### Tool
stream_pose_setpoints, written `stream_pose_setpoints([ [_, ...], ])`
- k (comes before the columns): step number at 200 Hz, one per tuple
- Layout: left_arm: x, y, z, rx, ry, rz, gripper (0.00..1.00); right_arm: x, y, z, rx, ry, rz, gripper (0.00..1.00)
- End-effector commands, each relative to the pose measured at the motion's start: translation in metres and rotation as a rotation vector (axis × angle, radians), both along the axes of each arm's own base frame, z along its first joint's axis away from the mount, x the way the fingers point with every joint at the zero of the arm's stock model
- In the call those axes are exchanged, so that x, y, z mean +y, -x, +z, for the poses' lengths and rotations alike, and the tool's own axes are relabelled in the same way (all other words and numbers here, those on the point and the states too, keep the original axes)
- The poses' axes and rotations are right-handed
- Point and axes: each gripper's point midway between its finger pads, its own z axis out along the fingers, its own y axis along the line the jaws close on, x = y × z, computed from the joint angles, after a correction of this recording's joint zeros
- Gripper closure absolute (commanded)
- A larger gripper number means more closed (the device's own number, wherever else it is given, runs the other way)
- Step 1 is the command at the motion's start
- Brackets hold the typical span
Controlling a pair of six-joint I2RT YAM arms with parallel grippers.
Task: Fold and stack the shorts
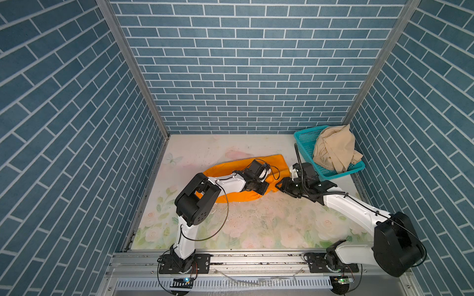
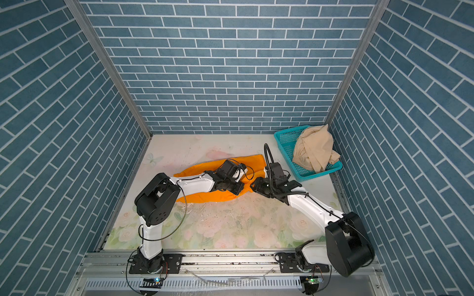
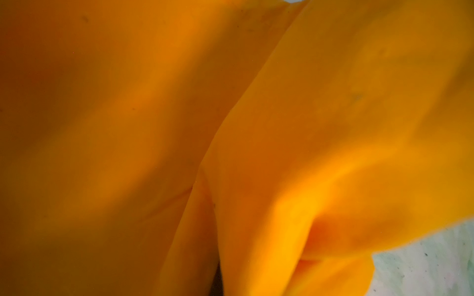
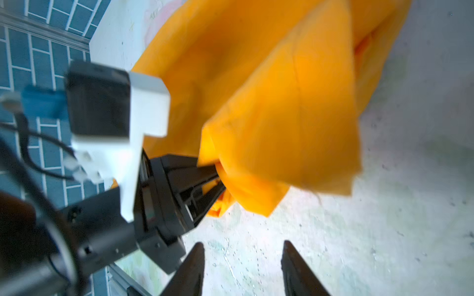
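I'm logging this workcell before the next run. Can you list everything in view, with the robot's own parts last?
orange shorts: one pair, bright orange, lying on the table towards the back, middle
beige shorts: one pair, pale beige, heaped in the basket
basket: one, teal perforated plastic, back right corner of the table
table: one, pale floral print, scuffed
walls: three, blue brick pattern, around the table
rail: one, grey metal, along the front edge
arms: two, white with black joints, mounted on the rail
left gripper: one, black, shut on a fold of the orange shorts
right gripper: one, black, open and empty, over bare table beside the orange shorts
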Motion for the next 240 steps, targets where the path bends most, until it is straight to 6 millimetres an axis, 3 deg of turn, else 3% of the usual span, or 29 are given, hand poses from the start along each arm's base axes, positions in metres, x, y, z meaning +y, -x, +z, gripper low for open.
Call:
stream_pose_setpoints([
  [1, 0.003, -0.004, 0.004, 0.024, -0.008, 0.010, 1.00, 0.020, 0.008, -0.001, 0.020, -0.191, -0.092, 0.44],
  [27, 0.008, -0.005, 0.006, 0.035, -0.008, 0.022, 1.00, 0.038, 0.007, -0.009, -0.025, -0.311, -0.175, 0.42],
  [54, 0.008, -0.001, 0.009, 0.045, 0.009, 0.015, 1.00, 0.031, -0.010, -0.019, -0.124, -0.422, -0.309, 0.42],
  [79, 0.008, 0.003, 0.007, 0.063, 0.011, 0.008, 1.00, 0.049, -0.022, -0.018, -0.163, -0.454, -0.264, 0.39],
  [104, 0.012, 0.004, 0.008, 0.060, -0.010, 0.006, 1.00, 0.055, -0.026, -0.045, -0.105, -0.414, -0.274, 0.41],
  [130, 0.014, 0.004, 0.013, 0.052, -0.007, 0.006, 1.00, 0.040, -0.025, -0.068, -0.108, -0.300, -0.304, 0.42],
  [173, 0.015, 0.007, 0.015, 0.060, -0.004, 0.001, 1.00, 0.014, -0.038, -0.057, -0.197, -0.176, -0.346, 0.45],
  [195, 0.017, 0.009, 0.013, 0.060, -0.010, 0.000, 1.00, -0.011, -0.029, -0.058, -0.177, 0.089, -0.308, 0.48],
  [240, 0.017, 0.010, 0.013, 0.066, -0.015, -0.009, 1.00, -0.068, -0.017, -0.033, -0.227, 0.519, -0.254, 0.49],
])
